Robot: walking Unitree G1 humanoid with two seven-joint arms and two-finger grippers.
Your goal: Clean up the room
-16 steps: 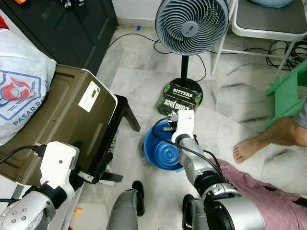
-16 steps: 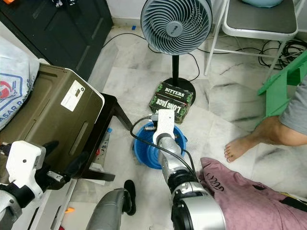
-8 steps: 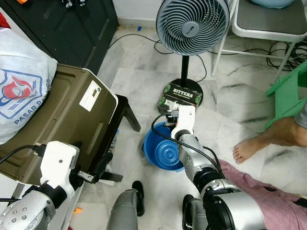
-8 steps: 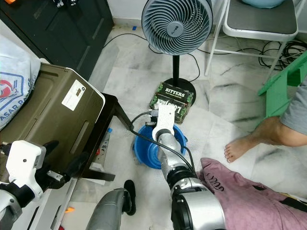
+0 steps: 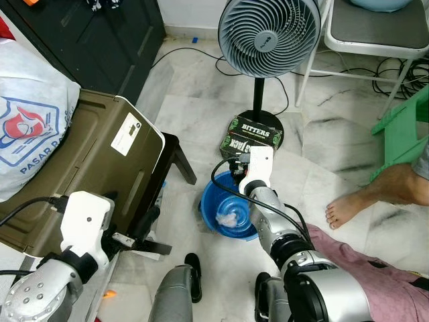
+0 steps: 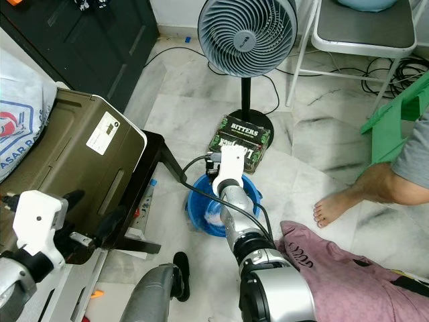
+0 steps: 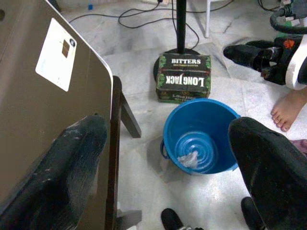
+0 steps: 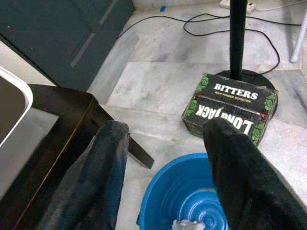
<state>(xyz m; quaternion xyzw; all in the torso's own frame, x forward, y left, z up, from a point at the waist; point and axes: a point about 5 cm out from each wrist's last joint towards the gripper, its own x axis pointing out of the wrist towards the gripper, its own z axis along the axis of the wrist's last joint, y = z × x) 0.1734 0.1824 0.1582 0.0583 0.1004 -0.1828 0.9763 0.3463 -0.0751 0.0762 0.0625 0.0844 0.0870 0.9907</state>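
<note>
A blue bucket (image 5: pixel 212 204) stands on the marble floor in front of the fan. A white crumpled wad (image 5: pixel 223 217) lies on its bottom, also seen as the wad (image 7: pixel 188 160) in the left wrist view. My right gripper (image 8: pixel 167 127) hangs over the bucket's far rim, open, with nothing between its black fingers (image 8: pixel 229 167). My left gripper (image 5: pixel 131 211) is low on the left beside the olive case (image 5: pixel 87 154), open and empty.
A standing fan (image 5: pixel 268 33) and a Bitters Long Jack box (image 5: pixel 253 134) sit just behind the bucket. The case rests on a dark stool (image 5: pixel 175 157). A person's bare foot (image 5: pixel 355 201), pink cloth (image 5: pixel 375 268) and a green stool (image 5: pixel 405 127) are to the right. Cables run near the white chair (image 5: pixel 375 33).
A white wad now lies in the bucket, which was bare inside before. My right gripper has drawn slightly back over the far rim. The left arm has shifted a little.
</note>
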